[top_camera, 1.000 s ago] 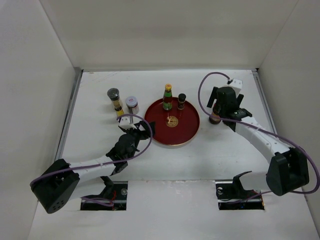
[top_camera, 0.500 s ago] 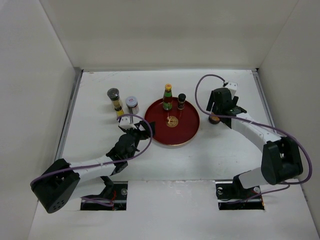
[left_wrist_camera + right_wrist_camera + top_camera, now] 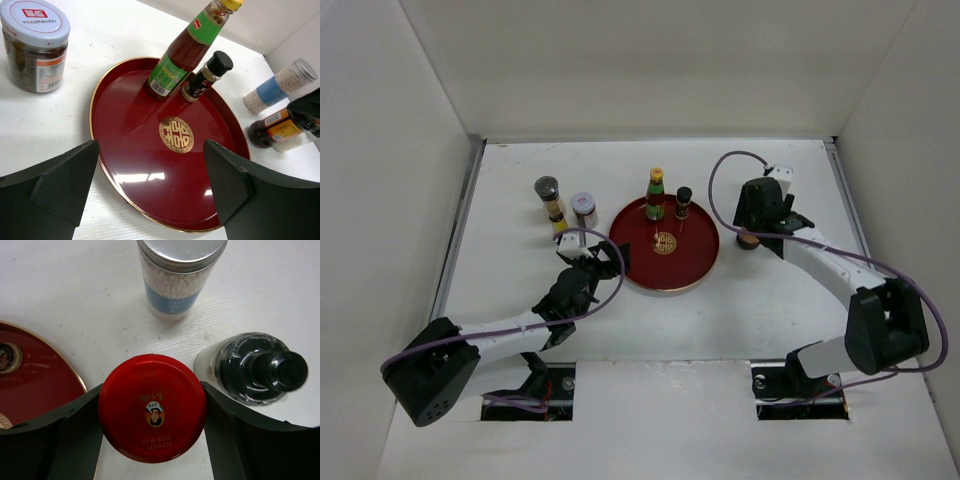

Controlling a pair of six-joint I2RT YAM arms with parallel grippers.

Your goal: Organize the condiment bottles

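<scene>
Table (image 3: pixel 740 320): white, everything's set on it.
Tray (image 3: pixel 692 262): dark red, round, gold emblem in the middle, placed mid-table.
Left gripper (image 3: pixel 150 145): fingers spread wide, nothing held, parked just off the tray's near-left rim.
Right gripper (image 3: pixel 153 412): fingers placed either side of the red-capped jar (image 3: pixel 150 385), right up against its cap; an actual squeeze can't be told.
On the tray: 2 bottles, the green-label sauce bottle (image 3: pixel 182 55) and the small black-capped bottle (image 3: pixel 202 80), stood side by side at the far edge.
Left of tray: 3 are grouped, the white-lidded jar (image 3: pixel 35 47), the grey-capped bottle (image 3: pixel 549 197) and the small yellow bottle (image 3: pixel 560 224).
Right of tray: the silver-capped jar (image 3: pixel 177 277) and the black-topped bottle (image 3: pixel 260 370) are found just beside the red-capped jar.
</scene>
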